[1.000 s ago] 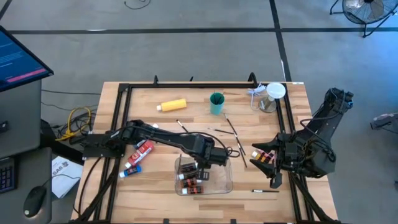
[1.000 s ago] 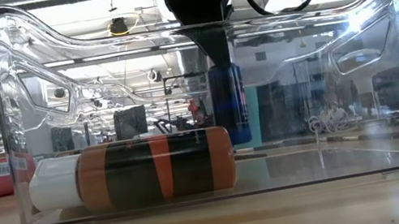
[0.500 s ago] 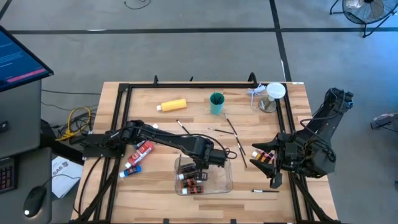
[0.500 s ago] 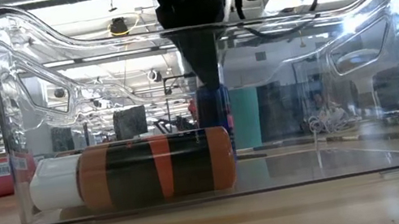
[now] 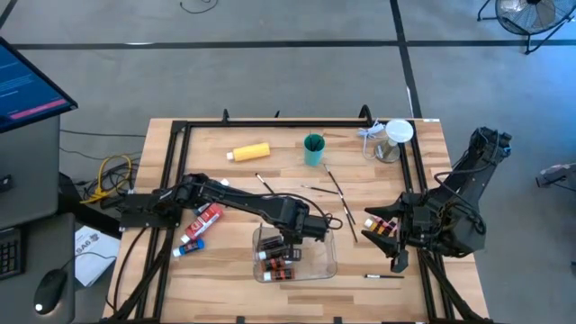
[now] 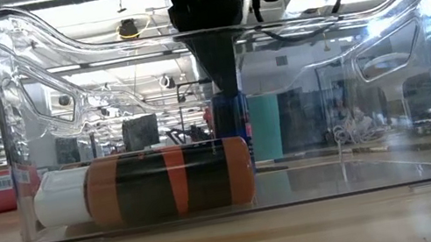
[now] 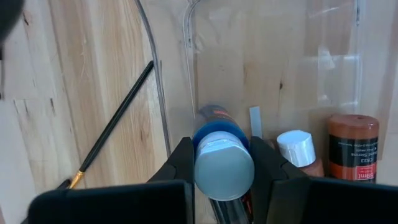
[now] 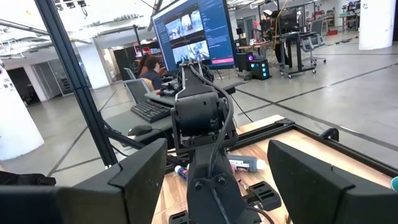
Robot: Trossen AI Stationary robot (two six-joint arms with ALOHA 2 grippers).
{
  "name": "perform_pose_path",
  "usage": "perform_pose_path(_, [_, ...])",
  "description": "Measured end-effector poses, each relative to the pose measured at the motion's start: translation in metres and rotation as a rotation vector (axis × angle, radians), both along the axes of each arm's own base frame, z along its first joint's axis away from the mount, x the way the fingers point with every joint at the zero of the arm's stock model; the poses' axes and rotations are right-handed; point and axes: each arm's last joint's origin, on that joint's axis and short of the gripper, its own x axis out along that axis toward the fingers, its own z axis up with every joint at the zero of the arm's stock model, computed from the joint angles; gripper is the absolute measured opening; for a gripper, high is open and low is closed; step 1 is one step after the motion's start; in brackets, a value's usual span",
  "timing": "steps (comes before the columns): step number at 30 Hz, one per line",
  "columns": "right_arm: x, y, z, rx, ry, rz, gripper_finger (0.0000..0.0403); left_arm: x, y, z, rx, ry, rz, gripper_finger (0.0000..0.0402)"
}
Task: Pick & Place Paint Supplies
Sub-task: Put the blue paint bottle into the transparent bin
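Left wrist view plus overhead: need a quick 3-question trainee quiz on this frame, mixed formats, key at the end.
1. True or false: the left tool is shut on a blue paint tube over the clear tray.
2. Multiple choice: where is the yellow bottle?
A. in the clear tray
B. lying on the table, near the teal cup
C. in the right tool
3. Fill in: the right tool sits at the table's right edge, jaws ____ and holding nothing.

Key: 1 true; 2 B; 3 open
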Motion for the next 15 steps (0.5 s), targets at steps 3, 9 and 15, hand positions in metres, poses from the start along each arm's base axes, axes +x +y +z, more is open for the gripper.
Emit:
perform_pose_path(3, [0.0,0.0,-0.0001,-0.001,0.001,0.0,0.027,-0.0001,-0.0001,0.0,-0.005,0.0,0.01,0.0042])
perform_pose_path(9, [0.0,0.0,-0.0002,-0.003,0.002,0.0,0.027,-0.0002,-0.001,0.0,-0.007,0.0,0.011,0.0042])
perform_pose_path(15, [0.0,0.0,-0.0004,-0.004,0.003,0.0,0.027,0.0,-0.0009,0.0,-0.008,-0.001,0.011,0.0042])
